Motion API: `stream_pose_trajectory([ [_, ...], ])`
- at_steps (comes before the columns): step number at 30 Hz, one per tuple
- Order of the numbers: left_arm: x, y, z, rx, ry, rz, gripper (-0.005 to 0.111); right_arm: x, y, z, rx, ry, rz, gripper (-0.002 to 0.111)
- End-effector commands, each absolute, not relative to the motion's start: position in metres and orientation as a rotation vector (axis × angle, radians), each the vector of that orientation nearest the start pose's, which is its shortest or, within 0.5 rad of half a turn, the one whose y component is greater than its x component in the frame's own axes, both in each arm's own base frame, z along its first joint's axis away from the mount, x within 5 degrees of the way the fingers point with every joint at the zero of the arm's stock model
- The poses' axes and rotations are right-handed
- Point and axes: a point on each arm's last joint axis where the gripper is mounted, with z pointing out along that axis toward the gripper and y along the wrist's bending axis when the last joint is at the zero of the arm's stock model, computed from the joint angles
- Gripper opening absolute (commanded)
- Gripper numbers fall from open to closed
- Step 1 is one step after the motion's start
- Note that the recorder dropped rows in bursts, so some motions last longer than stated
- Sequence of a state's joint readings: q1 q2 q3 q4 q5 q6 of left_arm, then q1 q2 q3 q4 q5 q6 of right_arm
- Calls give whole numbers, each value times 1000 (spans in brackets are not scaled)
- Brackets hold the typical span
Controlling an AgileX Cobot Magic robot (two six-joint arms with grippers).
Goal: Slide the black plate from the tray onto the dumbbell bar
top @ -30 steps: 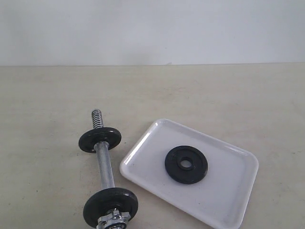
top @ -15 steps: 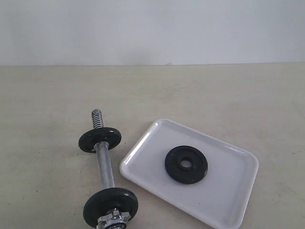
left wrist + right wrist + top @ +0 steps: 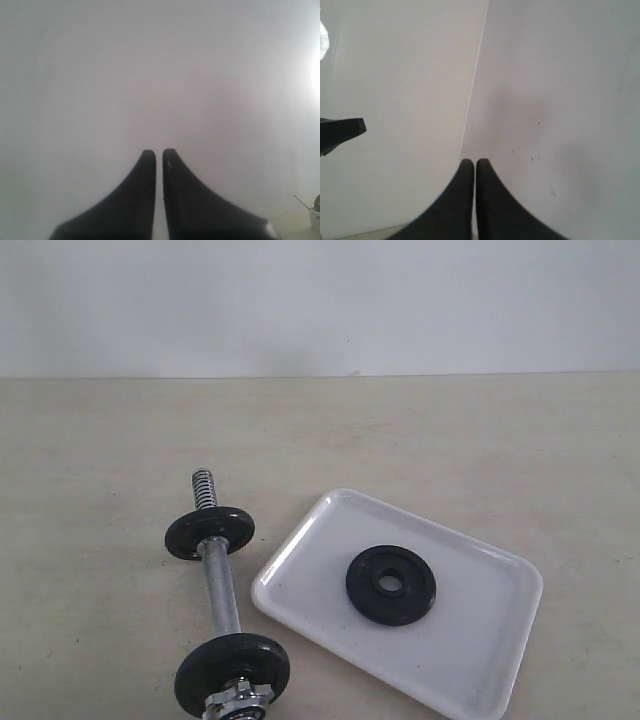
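Note:
The black plate (image 3: 391,585) lies flat in the white tray (image 3: 480,660) at the front right of the table. Left of the tray lies the dumbbell bar (image 3: 219,585), a chrome rod with a threaded far end, two black discs and a silver star nut at its near end. Neither arm shows in the exterior view. My left gripper (image 3: 159,152) is shut and empty, facing a plain pale wall. My right gripper (image 3: 474,162) is also shut with nothing between its fingers, facing a wall corner.
The beige table (image 3: 450,440) runs back to a white wall. A dark part (image 3: 342,131) juts in at the side of the right wrist view. A small object (image 3: 314,215) shows at the corner of the left wrist view.

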State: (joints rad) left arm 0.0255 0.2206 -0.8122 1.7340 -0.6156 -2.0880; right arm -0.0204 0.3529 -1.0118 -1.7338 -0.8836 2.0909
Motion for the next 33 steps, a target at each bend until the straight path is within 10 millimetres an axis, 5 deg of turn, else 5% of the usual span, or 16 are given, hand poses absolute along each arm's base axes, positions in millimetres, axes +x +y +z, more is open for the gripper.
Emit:
stream_pose_trajectory([
  [1,16,-45,436,274,1163,-556,4,20,65,452,-542,1230,691,0],
  [9,70,4,447,-227,1130,-264,4,99,54,385,-295,1541,722,0],
  [17,128,16,429,-196,1307,39,4,145,48,322,-188,1801,703,0],
  [20,153,14,408,-205,1417,-12,4,158,47,306,-197,1870,669,0],
  [27,208,-13,322,-23,1820,-283,4,184,45,261,-201,2064,655,0],
  [33,211,-28,319,-252,1844,-716,4,184,49,258,-228,2082,709,0],
])
